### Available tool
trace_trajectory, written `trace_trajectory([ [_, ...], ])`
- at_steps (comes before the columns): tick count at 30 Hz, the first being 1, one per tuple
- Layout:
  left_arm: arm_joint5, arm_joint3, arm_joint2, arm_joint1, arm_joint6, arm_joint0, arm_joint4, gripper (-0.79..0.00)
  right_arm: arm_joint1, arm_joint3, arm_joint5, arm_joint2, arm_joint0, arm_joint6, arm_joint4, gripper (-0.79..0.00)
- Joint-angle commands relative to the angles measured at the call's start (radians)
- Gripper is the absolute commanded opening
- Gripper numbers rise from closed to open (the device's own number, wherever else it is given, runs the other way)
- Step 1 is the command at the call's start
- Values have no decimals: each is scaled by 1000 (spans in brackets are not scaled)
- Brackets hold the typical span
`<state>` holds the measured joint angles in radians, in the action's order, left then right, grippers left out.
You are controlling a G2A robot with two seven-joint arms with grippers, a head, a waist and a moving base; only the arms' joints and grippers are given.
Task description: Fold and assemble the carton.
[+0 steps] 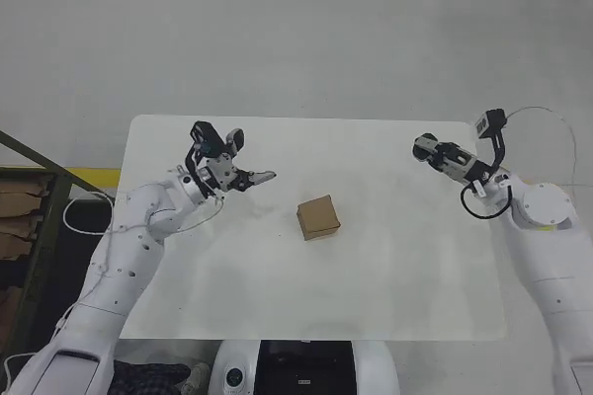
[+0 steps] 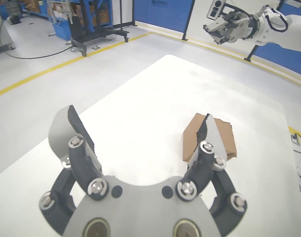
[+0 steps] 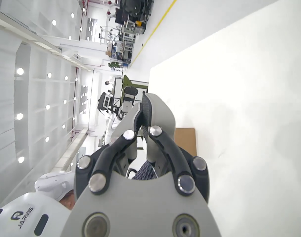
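1. The left gripper hangs over the table with its fingers spread wide and nothing between them.
2. The carton, a small brown box, sits on the table just ahead of the left gripper's fingertips, off to one side, and does not touch them. In the left wrist view one finger partly hides the carton.
3. The right gripper has its fingers pressed together and holds nothing.
4. The carton lies well apart from the right gripper, ahead of it and lower. Its edge shows beside the shut fingers in the right wrist view.
5. The carton lies between the two grippers, nearer the left one.
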<state>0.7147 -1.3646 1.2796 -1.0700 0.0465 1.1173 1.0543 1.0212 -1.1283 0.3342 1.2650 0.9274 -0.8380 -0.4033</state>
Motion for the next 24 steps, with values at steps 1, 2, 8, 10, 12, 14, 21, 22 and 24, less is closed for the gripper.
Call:
trace_trajectory([
  [1,-22,2,27,3,-26,7,-42,0,3,18,8,2,-17,54,21,-785],
  [2,-30,2,42,5,-40,10,-56,0,4,24,12,2,-25,73,34,-785],
  [8,-14,21,137,22,-94,23,-138,0,3,58,29,21,-48,209,144,-785],
  [10,-12,22,162,26,-103,31,-159,0,1,60,34,32,-46,252,177,-785],
  [12,-8,17,187,30,-103,42,-180,0,-1,57,35,44,-42,294,214,-763],
  [14,-5,13,211,34,-106,53,-191,0,-4,52,35,59,-36,329,235,-770],
  [21,-7,-13,284,46,-120,97,-238,0,-11,29,22,97,-9,398,310,-785],
  [22,-9,-17,290,47,-122,102,-243,0,-12,27,22,100,-5,405,317,-785],
  [24,-11,-27,299,48,-121,113,-253,0,-12,24,25,108,4,421,324,-785],
])
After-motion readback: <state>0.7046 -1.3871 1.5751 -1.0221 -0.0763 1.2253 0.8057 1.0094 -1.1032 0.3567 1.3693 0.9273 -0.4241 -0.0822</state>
